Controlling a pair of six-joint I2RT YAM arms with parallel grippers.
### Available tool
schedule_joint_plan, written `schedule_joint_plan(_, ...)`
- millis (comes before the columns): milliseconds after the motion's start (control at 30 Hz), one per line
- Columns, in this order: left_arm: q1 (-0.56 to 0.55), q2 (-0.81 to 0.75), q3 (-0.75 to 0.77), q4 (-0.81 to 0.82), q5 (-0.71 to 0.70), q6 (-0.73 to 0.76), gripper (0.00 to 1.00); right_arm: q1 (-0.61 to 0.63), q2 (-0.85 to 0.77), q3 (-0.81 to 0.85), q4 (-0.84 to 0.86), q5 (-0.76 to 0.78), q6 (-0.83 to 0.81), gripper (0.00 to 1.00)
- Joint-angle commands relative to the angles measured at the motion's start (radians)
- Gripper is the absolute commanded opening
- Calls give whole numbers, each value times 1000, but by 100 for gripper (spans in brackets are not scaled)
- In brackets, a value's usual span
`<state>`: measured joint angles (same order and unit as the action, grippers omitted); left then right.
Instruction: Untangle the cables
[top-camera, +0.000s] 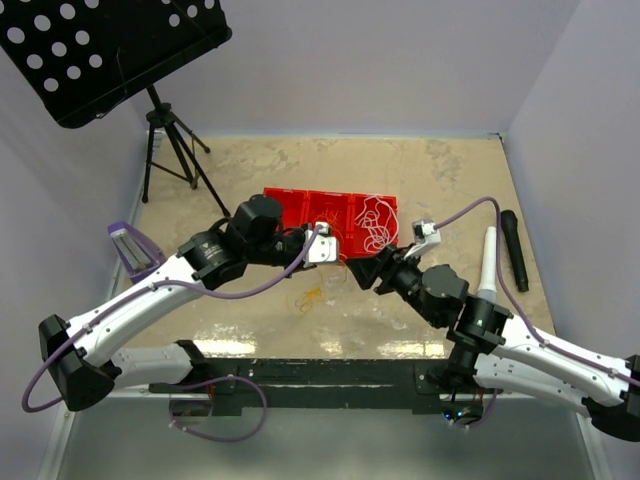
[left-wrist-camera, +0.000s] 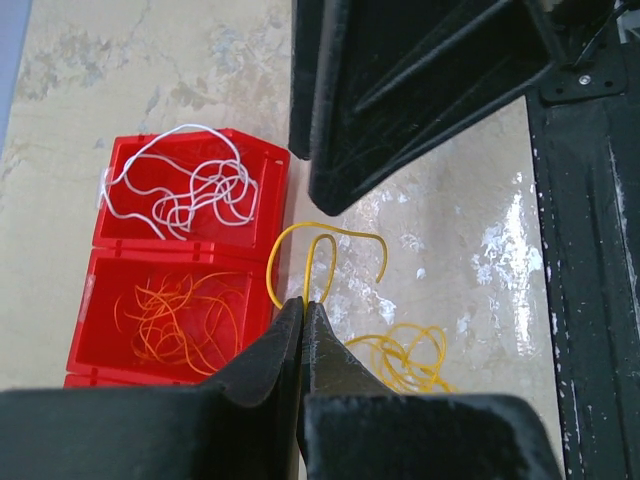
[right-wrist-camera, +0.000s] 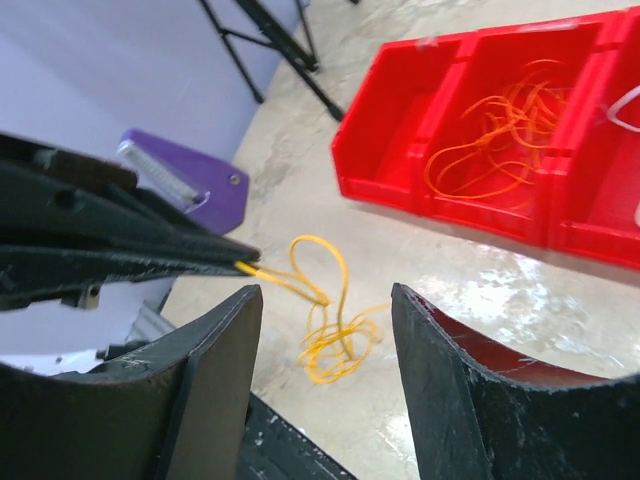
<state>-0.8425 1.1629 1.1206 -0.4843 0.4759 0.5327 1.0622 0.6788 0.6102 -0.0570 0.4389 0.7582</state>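
My left gripper (left-wrist-camera: 304, 302) is shut on a thin yellow-orange cable (left-wrist-camera: 322, 250), which loops up from the fingertips. The rest of that cable lies as a tangle (left-wrist-camera: 410, 360) on the table below. In the right wrist view my right gripper (right-wrist-camera: 325, 292) stands open with nothing between its fingers, and the tangle (right-wrist-camera: 335, 345) shows through the gap. The left gripper (right-wrist-camera: 130, 240) comes in from the left with the cable end pinched at its tip. From the top both grippers (top-camera: 340, 258) (top-camera: 357, 272) meet just above the tangle (top-camera: 310, 297).
A red tray (top-camera: 300, 205) of bins behind the grippers holds orange cables (left-wrist-camera: 180, 320) and a white cable (left-wrist-camera: 190, 185). A purple tool (top-camera: 135, 250) lies at the left. A tripod (top-camera: 170, 140) with a black perforated panel stands at the back left. White (top-camera: 488, 260) and black (top-camera: 512, 250) sticks lie at the right.
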Motion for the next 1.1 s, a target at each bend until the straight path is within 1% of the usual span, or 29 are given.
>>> schedule_joint_plan(0, 3, -40, 38, -17, -68, -39, 0, 4, -12, -38, 147, -114, -66, 58)
schedule_joint_plan(100, 3, -58, 39, -28, -71, -33, 0, 4, 2, -52, 166, -144, -77, 56)
schedule_joint_plan(300, 3, -74, 71, -19, -118, -13, 0, 4, 47, -79, 189, -178, -94, 57)
schedule_joint_plan(500, 3, -65, 110, 4, -125, -86, 0, 10, 44, -110, 262, -213, -112, 59)
schedule_joint_plan(667, 5, -51, 140, 26, -120, -115, 0, 44, 113, -73, 310, -210, -155, 60)
schedule_joint_plan(767, 5, -39, 163, 30, -105, -125, 0, 84, 166, -44, 344, -169, -174, 60)
schedule_joint_plan(900, 5, -43, 177, 26, -77, -138, 0, 105, 232, 0, 350, -27, -165, 57)
schedule_joint_plan(1067, 5, -51, 189, -3, -22, -148, 0, 110, 231, 19, 396, 104, -146, 55)
